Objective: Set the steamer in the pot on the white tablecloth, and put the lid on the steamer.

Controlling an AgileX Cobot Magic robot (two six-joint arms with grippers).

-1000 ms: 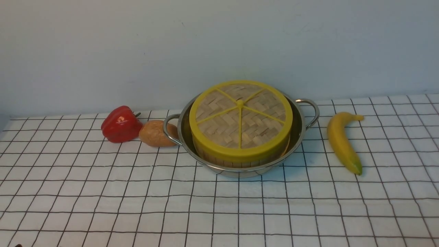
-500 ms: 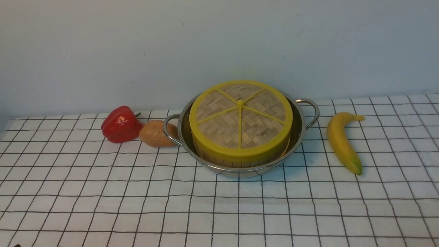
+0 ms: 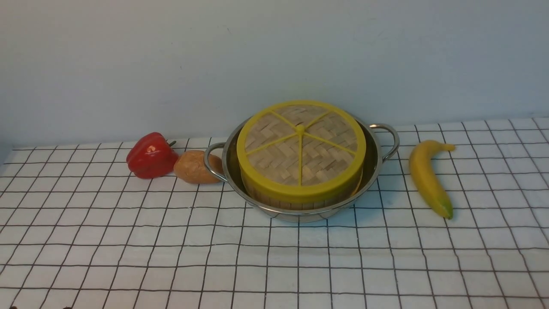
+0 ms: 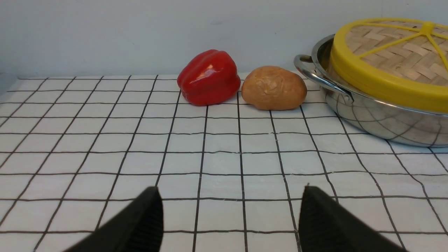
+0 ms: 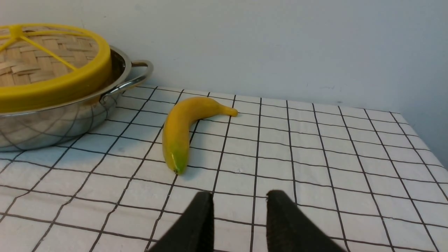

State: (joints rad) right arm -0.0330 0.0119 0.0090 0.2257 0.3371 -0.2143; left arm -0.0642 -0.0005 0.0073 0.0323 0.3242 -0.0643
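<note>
The steel pot (image 3: 374, 165) stands on the white tablecloth (image 3: 171, 257) at the back middle. The steamer sits inside it; only a strip of its bamboo wall (image 3: 291, 201) shows below the lid (image 3: 301, 146), which lies flat on top. My left gripper (image 4: 231, 190) is open and empty, low over the cloth, well short of the pot (image 4: 371, 119) and lid (image 4: 395, 59). My right gripper (image 5: 239, 193) is open with a narrower gap and empty, short of the banana, with the pot (image 5: 52, 122) and lid (image 5: 45, 59) off to one side.
A red bell pepper (image 3: 151, 155) and a brown potato-like lump (image 3: 196, 167) lie just left of the pot's left handle. A banana (image 3: 426, 177) lies right of the pot. A pale wall stands close behind the table.
</note>
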